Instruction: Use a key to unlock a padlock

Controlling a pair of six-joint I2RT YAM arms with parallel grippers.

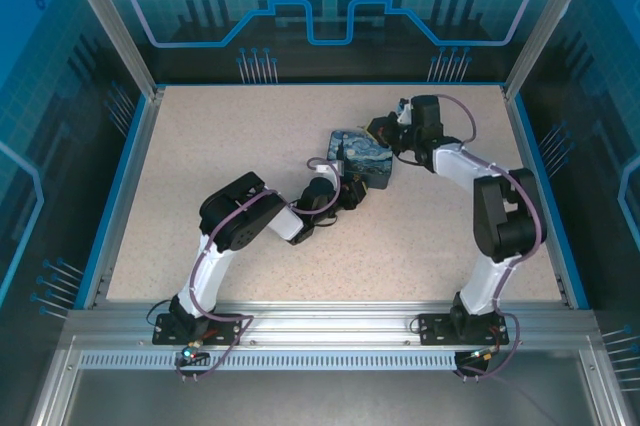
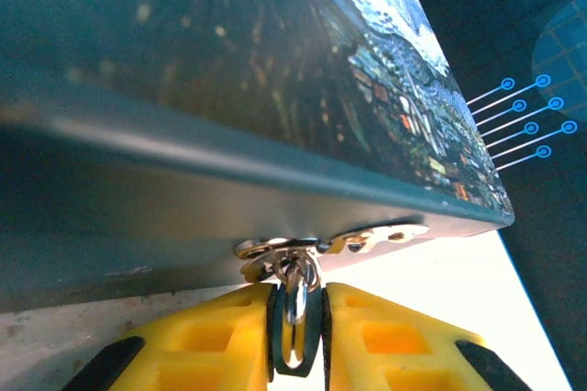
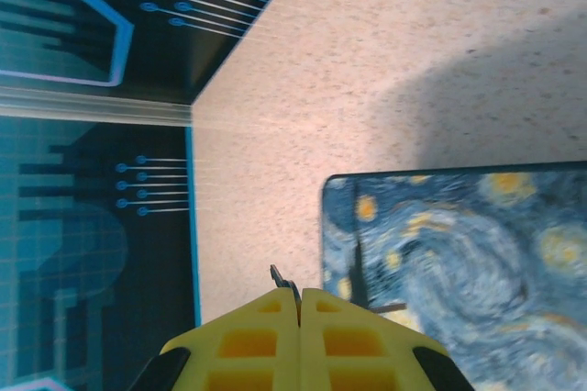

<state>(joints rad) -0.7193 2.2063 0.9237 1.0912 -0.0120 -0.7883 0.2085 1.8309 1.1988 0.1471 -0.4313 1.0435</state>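
Nearest the overhead camera, the left arm's base [image 1: 185,324] is seen bolted to the rail at the bottom left. The arm is bent up and to the right across the speckled table [image 1: 200,146] toward the painted box [image 1: 365,161]. That box lies near the table's middle, somewhat toward the far side.

The left gripper [image 1: 352,192] is set against the near left side of the box. From the left wrist camera its yellow fingers [image 2: 220,345] are seen close together, and the padlock [image 2: 295,322] is pinched between them. The padlock is a thin dark body with a silver shackle, and it is hung from a metal hasp [image 2: 376,237] at the edge of the box's dark side wall. The painted top of the box is seen sloping away above it.

Further right, the right gripper [image 1: 381,129] is held at the far right corner of the box, and the right arm is folded back down toward its base [image 1: 470,326] at the bottom right. From the right wrist camera its fingers [image 3: 348,336] are seen pressed together. The key [image 3: 279,275], a small dark sliver, is gripped between them, with its tip protruding past the fingertips. The key is held over bare table just beside the box's edge, well apart from the padlock on the opposite side.
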